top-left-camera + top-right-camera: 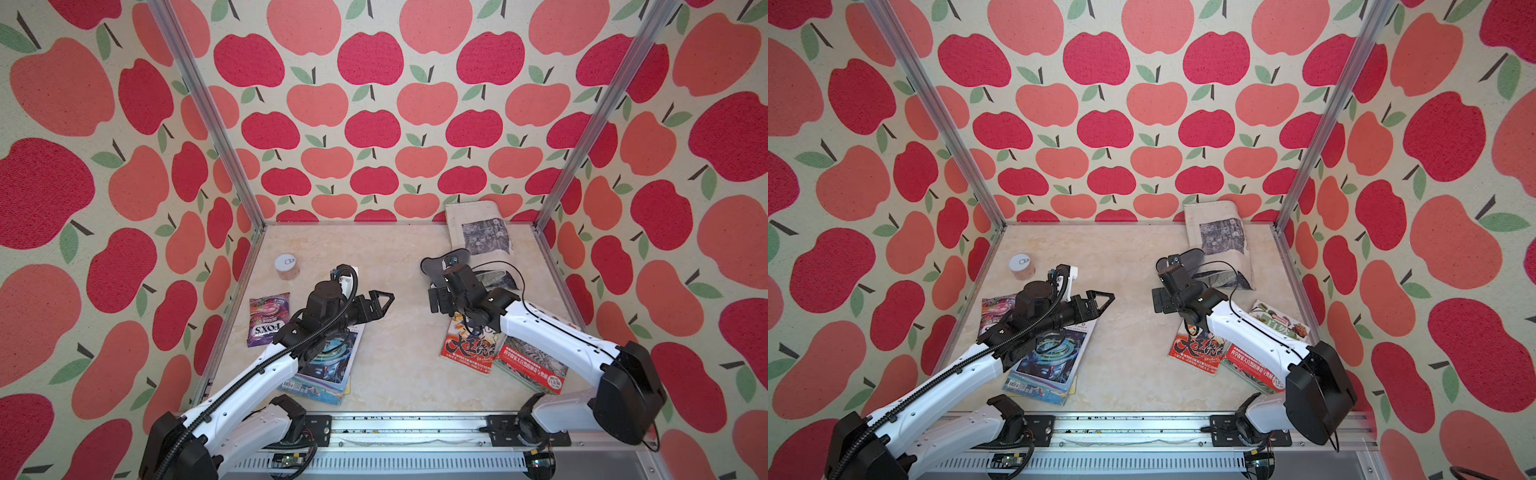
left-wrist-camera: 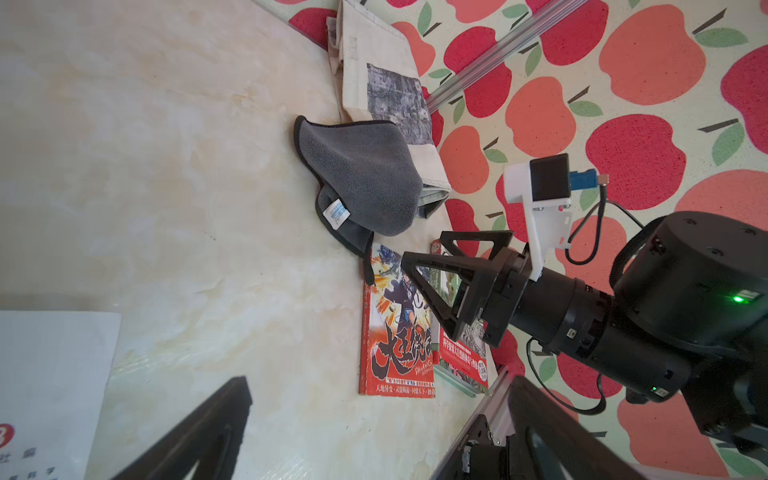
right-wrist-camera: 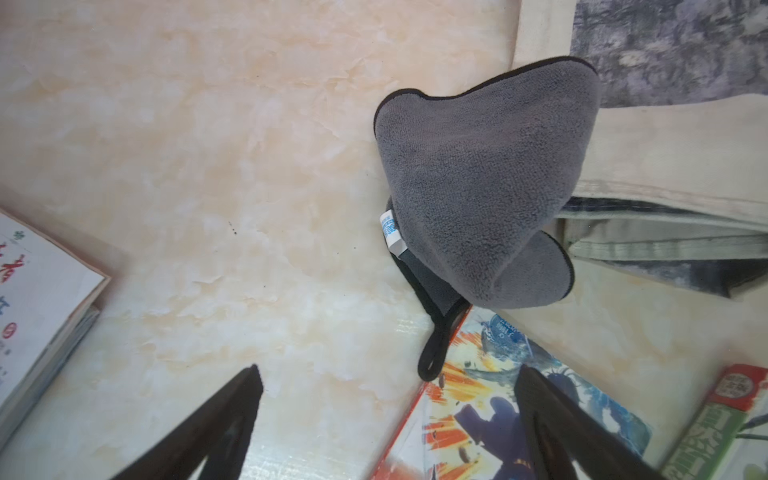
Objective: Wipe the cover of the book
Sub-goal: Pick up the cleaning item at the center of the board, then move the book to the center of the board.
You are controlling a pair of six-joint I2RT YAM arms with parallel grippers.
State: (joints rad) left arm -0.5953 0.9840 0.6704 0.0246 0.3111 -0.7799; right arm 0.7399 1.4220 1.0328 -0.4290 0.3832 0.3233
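My right hand [image 3: 388,374] and left hand [image 1: 382,300] are open and empty. The grey cloth [image 3: 478,187] sits on the bench [image 3: 208,166], its loop touching the red book [image 2: 399,357] (the rest is off the cover). I should grab the cloth next.

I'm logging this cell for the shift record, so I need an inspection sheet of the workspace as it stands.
Surface: marble-look tabletop, a few small dark specks.
Job's things: grey cloth bunched, partly on the canvas bag, its loop on a corner of the red comic book; nothing holds it.
Clutter: pull-tab can, Fox's candy bag, blue-covered books under the left arm, green nature book beside the comic.
Grippers: left gripper open, empty; right gripper open, empty, short of the cloth.
Cables: black cable loops off the right wrist; corrugated conduit along the left arm.
Surroundings: apple-print walls, aluminium posts.
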